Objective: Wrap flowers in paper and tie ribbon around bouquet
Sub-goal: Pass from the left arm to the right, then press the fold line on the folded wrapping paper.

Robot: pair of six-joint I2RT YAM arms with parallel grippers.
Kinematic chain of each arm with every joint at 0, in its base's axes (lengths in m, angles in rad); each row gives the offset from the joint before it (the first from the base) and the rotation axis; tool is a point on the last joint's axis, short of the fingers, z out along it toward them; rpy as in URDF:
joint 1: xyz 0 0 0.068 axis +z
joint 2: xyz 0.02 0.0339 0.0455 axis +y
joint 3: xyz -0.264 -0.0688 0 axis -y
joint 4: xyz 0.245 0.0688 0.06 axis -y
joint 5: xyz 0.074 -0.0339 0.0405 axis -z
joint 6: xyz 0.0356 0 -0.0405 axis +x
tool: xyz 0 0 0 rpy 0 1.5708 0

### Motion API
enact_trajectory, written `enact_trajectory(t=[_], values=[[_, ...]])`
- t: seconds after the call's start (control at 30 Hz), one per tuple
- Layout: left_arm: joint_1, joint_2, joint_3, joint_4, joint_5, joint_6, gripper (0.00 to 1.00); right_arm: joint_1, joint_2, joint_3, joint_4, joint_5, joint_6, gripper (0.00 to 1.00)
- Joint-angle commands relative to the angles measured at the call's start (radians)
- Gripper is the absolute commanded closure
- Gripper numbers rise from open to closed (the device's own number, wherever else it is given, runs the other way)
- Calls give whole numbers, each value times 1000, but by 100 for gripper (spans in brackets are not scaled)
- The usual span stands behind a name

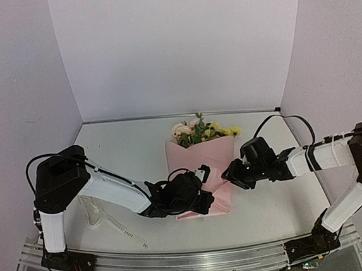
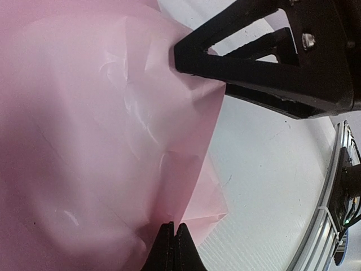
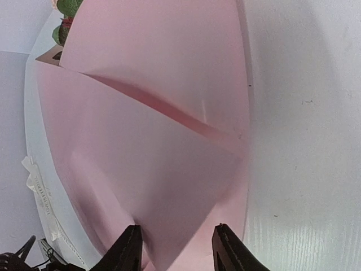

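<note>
Top view: large pink tissue paper (image 1: pixel 202 165) lying folded on white table (image 1: pixel 125 147). Pale pink and yellow artificial flowers (image 1: pixel 200 131) sticking out at paper's far end. Black left gripper (image 1: pixel 198 196) sitting over paper's near-left part. Black right gripper (image 1: pixel 230 173) meeting paper's right edge. Narrow cream printed ribbon (image 1: pixel 116 227) lying left of paper.
Left wrist: fingers (image 2: pixel 168 248) clenching on paper's edge.
Right wrist: fingers (image 3: pixel 131 248) standing apart, released, paper's near corner lying between them.

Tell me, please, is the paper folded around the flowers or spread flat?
Folded: the paper shows overlapping flaps and a diagonal crease, with the flowers poking out its far end.
</note>
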Motion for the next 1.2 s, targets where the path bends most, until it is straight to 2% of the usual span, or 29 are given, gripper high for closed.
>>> enact_trajectory(t=[0.0,0.1,0.2,0.37,0.47,0.6,0.77,0.87,0.97,1.17], values=[[5,11,53,11,23,17,100,-8,45,58,50,-26,-16,61],[5,10,53,9,23,17,100,-8,67,61,64,-26,-14,68],[5,7,52,7,25,17,98,-8,76,52,69,-6,-18,81],[5,-47,20,18,27,0,79,-7,70,28,65,70,-58,100],[14,-120,-32,35,31,-28,68,-7,77,11,82,86,-81,100],[41,-213,-119,66,44,-97,64,-7,78,-24,144,76,-82,100],[75,-283,-210,41,60,-179,70,-7,60,-47,164,83,-83,100],[78,-310,-246,-12,74,-196,80,-7,56,-50,164,83,-84,100],[81,-323,-272,-64,82,-228,88,-7,57,-46,164,82,-84,100],[82,-294,-282,-78,142,-244,96,-5,67,-37,164,81,-80,100]])
